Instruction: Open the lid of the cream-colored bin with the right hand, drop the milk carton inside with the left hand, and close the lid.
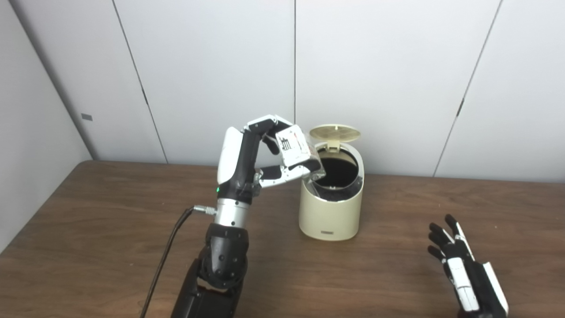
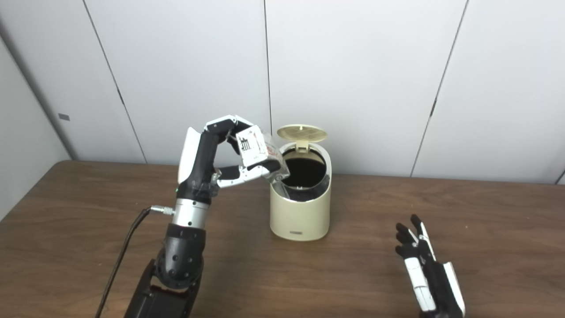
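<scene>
Left hand has its fingers clamped on the milk carton right at the bin rim, lid up, so letting go now could bounce it onto the table, while the right hand rests with fingers spread, holding nothing.

Bench: dark brown wood-grain top, set against a pale panelled wall at the rear edge. Carries one cream-colored bin, standing upright near the middle toward the back, its round lid raised at the rear hinge and the dark interior exposed. A black cable trails across the front left.
</scene>
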You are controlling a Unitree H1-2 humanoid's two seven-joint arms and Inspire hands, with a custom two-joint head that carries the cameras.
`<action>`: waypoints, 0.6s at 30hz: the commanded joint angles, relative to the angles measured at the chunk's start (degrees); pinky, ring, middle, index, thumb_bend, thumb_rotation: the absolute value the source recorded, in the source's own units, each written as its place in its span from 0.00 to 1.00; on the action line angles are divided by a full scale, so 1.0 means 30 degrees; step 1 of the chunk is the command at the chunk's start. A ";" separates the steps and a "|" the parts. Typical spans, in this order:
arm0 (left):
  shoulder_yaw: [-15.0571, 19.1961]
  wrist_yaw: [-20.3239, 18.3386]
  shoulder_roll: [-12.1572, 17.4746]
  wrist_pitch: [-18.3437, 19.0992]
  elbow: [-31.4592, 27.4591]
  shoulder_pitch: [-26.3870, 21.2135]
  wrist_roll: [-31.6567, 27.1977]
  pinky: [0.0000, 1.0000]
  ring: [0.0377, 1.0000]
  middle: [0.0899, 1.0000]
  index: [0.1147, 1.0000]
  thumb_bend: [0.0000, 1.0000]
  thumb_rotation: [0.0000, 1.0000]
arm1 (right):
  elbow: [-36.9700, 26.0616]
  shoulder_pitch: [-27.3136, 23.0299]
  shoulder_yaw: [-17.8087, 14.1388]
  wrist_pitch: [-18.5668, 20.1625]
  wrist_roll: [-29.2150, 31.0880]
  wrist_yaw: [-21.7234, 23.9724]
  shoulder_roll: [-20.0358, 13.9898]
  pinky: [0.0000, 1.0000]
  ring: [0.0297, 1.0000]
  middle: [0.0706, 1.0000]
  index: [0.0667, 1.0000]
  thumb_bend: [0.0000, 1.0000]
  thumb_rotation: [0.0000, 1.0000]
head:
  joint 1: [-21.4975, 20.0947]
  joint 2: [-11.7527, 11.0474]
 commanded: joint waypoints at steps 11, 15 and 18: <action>0.0000 0.2064 -0.0161 -0.2713 0.2557 -0.1631 0.0609 0.33 0.40 0.46 0.43 0.48 0.00 | -0.0800 -0.0506 0.0344 0.0217 0.0431 0.0166 0.0285 0.90 0.93 0.92 1.00 0.62 0.91 | -0.0525 0.0113; -0.0022 0.2279 -0.0154 -0.3153 0.3521 -0.1838 0.0662 0.34 0.40 0.46 0.43 0.48 0.00 | -0.1042 -0.0496 0.0531 0.0413 0.0292 0.0104 0.0358 0.90 0.93 0.92 1.00 0.61 0.92 | -0.0713 0.0098; 0.0013 0.2523 -0.0159 -0.3434 0.3970 -0.1905 0.0707 0.34 0.40 0.45 0.43 0.48 0.00 | -0.1130 -0.0474 0.0640 0.0432 0.0176 0.0041 0.0451 0.90 0.94 0.93 1.00 0.60 0.92 | -0.0898 0.0083</action>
